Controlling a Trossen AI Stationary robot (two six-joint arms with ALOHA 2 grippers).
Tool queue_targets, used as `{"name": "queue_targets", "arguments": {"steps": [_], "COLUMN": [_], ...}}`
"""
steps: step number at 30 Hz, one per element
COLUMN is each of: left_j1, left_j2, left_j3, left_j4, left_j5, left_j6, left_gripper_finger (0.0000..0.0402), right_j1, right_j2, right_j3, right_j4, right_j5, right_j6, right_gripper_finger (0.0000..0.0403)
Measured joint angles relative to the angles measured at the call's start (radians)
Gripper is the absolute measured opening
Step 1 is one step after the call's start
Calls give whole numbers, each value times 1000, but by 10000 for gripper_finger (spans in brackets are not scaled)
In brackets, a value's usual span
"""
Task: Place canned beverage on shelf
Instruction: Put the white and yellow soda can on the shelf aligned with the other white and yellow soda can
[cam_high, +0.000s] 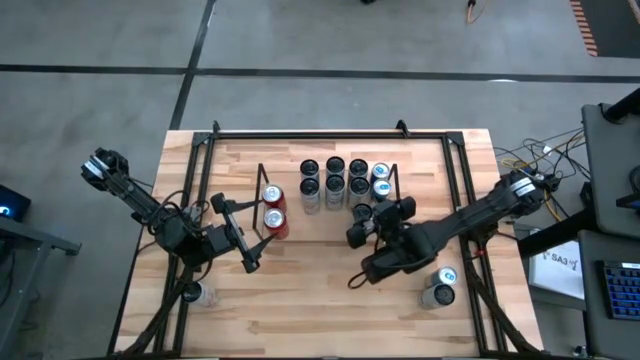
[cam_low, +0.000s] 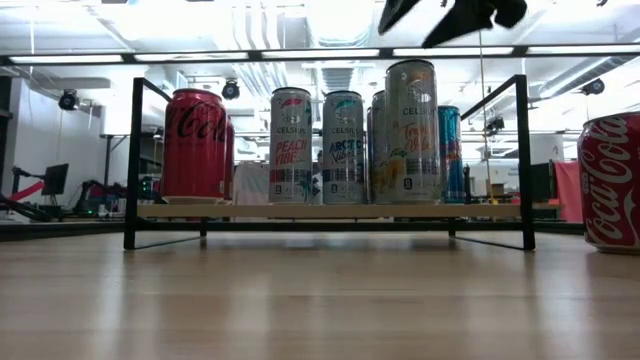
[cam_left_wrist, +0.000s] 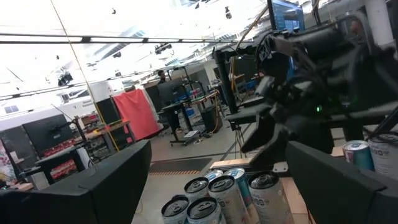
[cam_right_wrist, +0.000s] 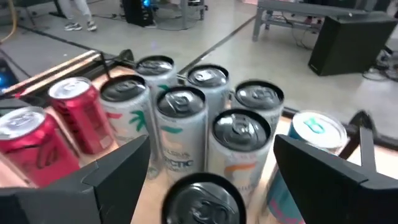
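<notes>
Shelf (cam_high: 392, 178) lies directly ahead of the right gripper (cam_high: 378, 222), whose fingers are spread around a dark-topped can (cam_right_wrist: 202, 200), contact unclear. Bare tabletop (cam_high: 320, 290) remains behind it. Left gripper (cam_high: 240, 233) is open, empty, just beside two red cans (cam_high: 273, 210); its fingers crop that wrist view.

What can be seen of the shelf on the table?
The shelf is a low rack: a light wood base between two thin black wire end frames, standing level near the table's middle. Two red cans stand at one end, and a cluster of slim silver cans with two teal cans at the other. The right gripper hovers by that cluster.
</notes>
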Motion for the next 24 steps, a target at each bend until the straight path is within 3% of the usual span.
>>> {"name": "queue_targets", "arguments": {"steps": [6, 14, 18, 24], "left_j1": [0, 2, 2, 2], "left_j2": [0, 0, 0, 0], "left_j3": [0, 0, 0, 0], "left_j4": [1, 1, 1, 1], "left_j5": [0, 0, 0, 0], "left_j6": [0, 0, 0, 0], "left_gripper_finger": [355, 355, 355, 355], "right_j1": [1, -6, -27, -77], "right_j2": [-1, -1, -2, 1], "right_j3": [112, 269, 321, 324], "right_j4": [3, -5, -86, -340], "right_j5": [-29, -247, -375, -504], "right_j6": [-160, -315, -260, -76], "right_gripper_finger": [331, 307, 242, 73]}}
